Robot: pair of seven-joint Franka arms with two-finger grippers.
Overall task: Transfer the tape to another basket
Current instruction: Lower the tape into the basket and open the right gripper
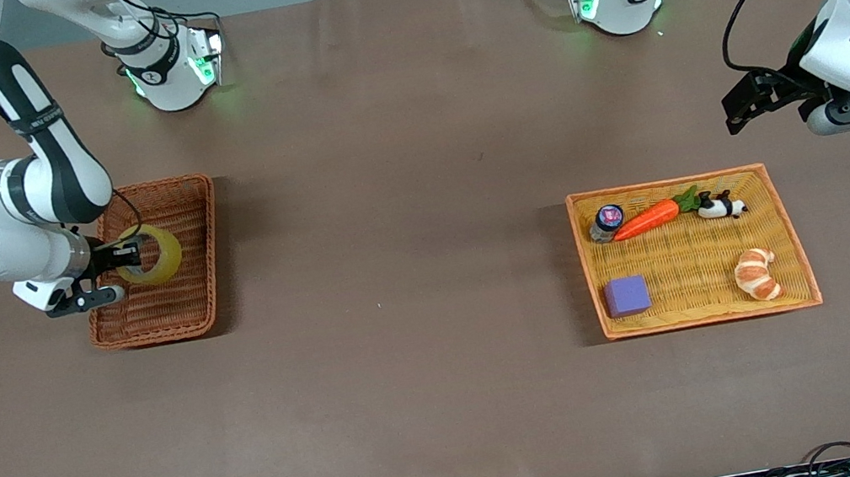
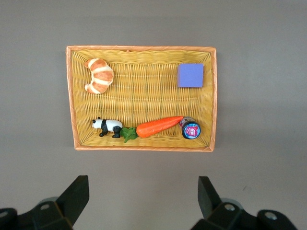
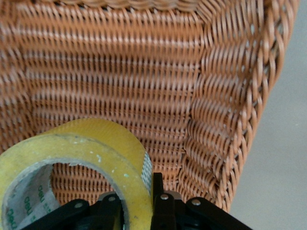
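Right end effector (image 1: 129, 255) clamps tape (image 1: 153, 253) over basket (image 1: 181, 311)

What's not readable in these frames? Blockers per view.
- Front view: whether the tape, held by the right gripper, touches the basket floor; nothing shows a gap.
- Right wrist view: part of the roll is cut off by the frame edge; its core print is too small to read.
- Left wrist view: the left gripper waits open near the tray; the lid label on the small jar is too small.
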